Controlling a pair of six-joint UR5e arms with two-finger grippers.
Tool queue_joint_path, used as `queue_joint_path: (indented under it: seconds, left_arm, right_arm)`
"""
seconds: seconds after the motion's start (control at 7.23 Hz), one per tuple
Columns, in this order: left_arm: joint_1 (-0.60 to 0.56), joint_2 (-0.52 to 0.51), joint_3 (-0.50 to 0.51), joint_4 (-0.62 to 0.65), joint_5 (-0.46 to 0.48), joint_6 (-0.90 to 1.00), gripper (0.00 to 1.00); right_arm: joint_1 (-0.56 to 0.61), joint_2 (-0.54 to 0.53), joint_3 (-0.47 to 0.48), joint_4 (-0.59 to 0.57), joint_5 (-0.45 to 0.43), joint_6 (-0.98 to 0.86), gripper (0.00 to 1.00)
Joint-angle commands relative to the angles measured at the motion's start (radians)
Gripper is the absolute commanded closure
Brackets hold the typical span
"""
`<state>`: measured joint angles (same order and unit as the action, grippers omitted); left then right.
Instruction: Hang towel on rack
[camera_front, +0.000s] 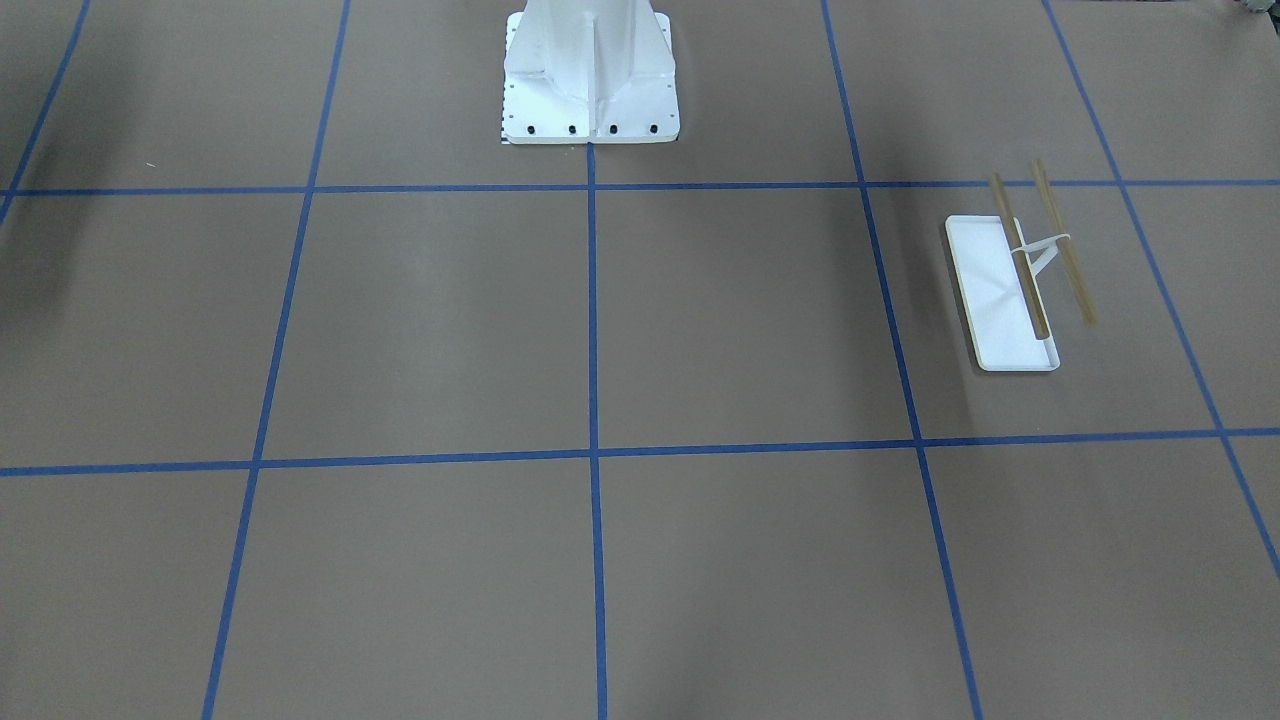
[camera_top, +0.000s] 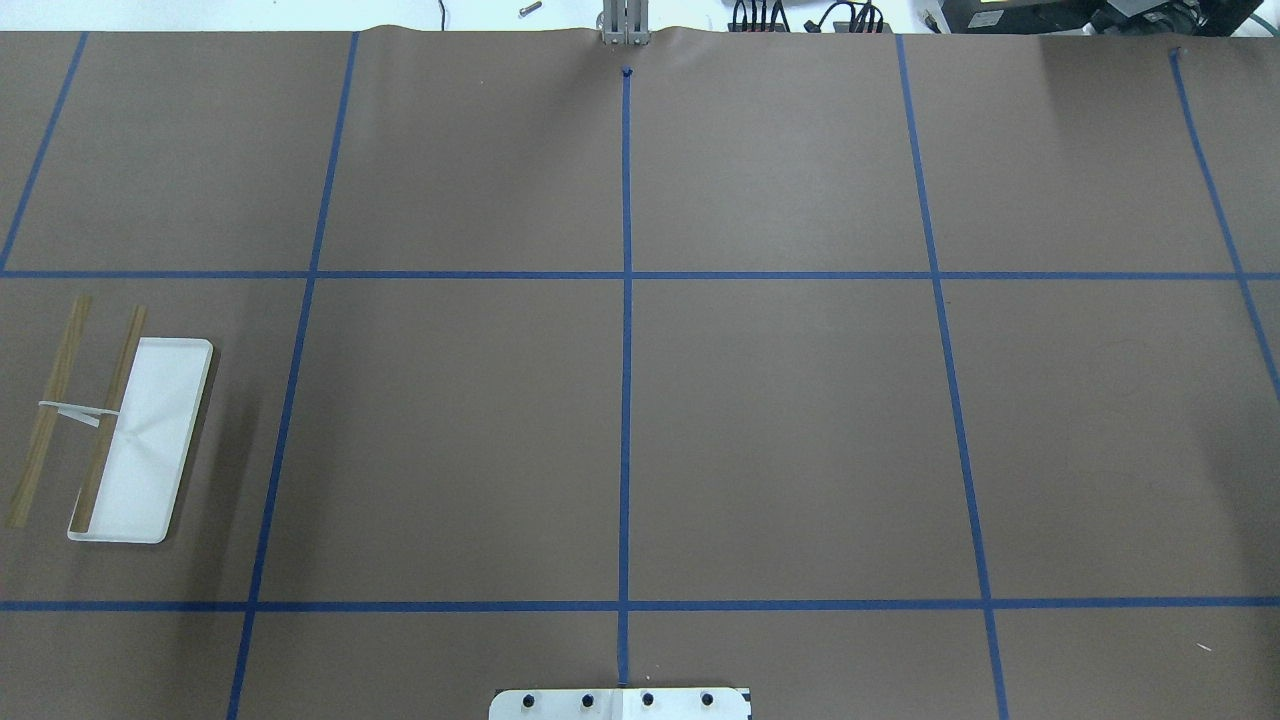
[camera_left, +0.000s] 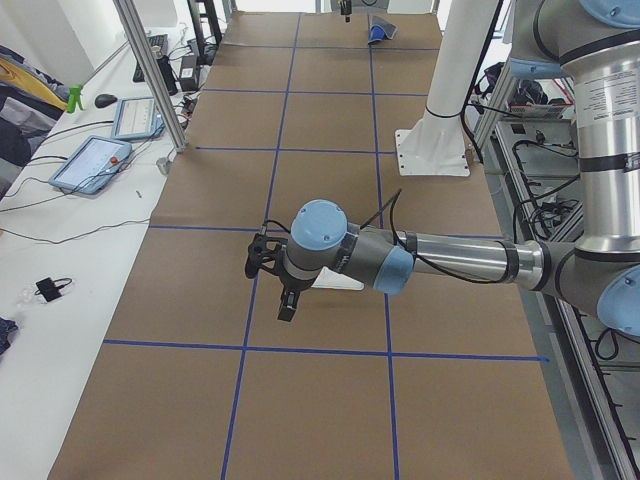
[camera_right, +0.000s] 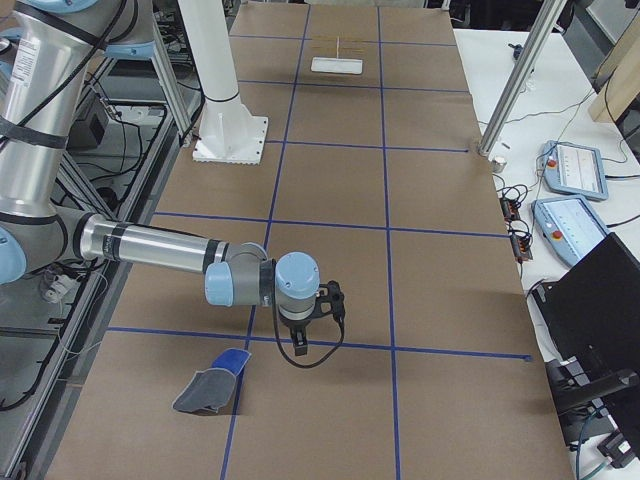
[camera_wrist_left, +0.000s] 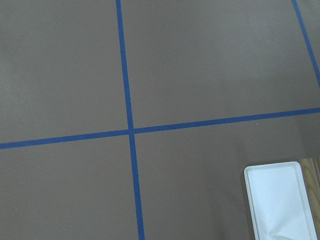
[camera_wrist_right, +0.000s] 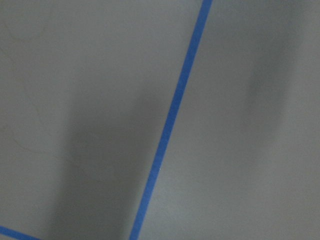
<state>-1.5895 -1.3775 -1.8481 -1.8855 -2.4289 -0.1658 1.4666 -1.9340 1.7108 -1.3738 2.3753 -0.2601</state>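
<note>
The towel (camera_right: 210, 385), dark grey with a bright blue side, lies crumpled on the table near the robot's right end; it shows small and far in the exterior left view (camera_left: 380, 32). The rack (camera_front: 1005, 290) stands on its white base with two wooden rods, also in the overhead view (camera_top: 140, 440) and far off in the exterior right view (camera_right: 340, 60). Its base corner shows in the left wrist view (camera_wrist_left: 280, 205). My left gripper (camera_left: 284, 312) hovers beside the rack. My right gripper (camera_right: 300, 348) hangs above the table just right of the towel. Both are open.
The large white bolted pedestal (camera_front: 590, 70) stands at the robot's side of the table (camera_top: 620, 703). Blue tape lines grid the brown table. Tablets and cables (camera_right: 570, 165) lie on the white bench along the far side, with an aluminium post (camera_right: 520, 80).
</note>
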Motion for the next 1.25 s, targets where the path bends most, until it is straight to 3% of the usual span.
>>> queue_joint_path:
  seconds: [0.0,0.69,0.97,1.11]
  left_arm:
    - [0.000,0.000,0.000,-0.001,-0.001,-0.001,0.01]
    - [0.003,0.000,0.001,-0.017,-0.024,-0.017,0.01]
    - [0.011,0.000,0.003,-0.017,-0.024,-0.032,0.01]
    - [0.014,0.000,0.003,-0.032,-0.024,-0.046,0.01]
  right_arm:
    - [0.001,-0.008,-0.088,-0.002,-0.057,-0.261,0.03]
    - [0.015,-0.074,-0.082,-0.013,-0.015,-0.555,0.04]
    - [0.023,-0.094,-0.120,-0.013,-0.010,-0.690,0.05]
    - [0.026,-0.101,-0.141,-0.013,-0.010,-0.740,0.10]
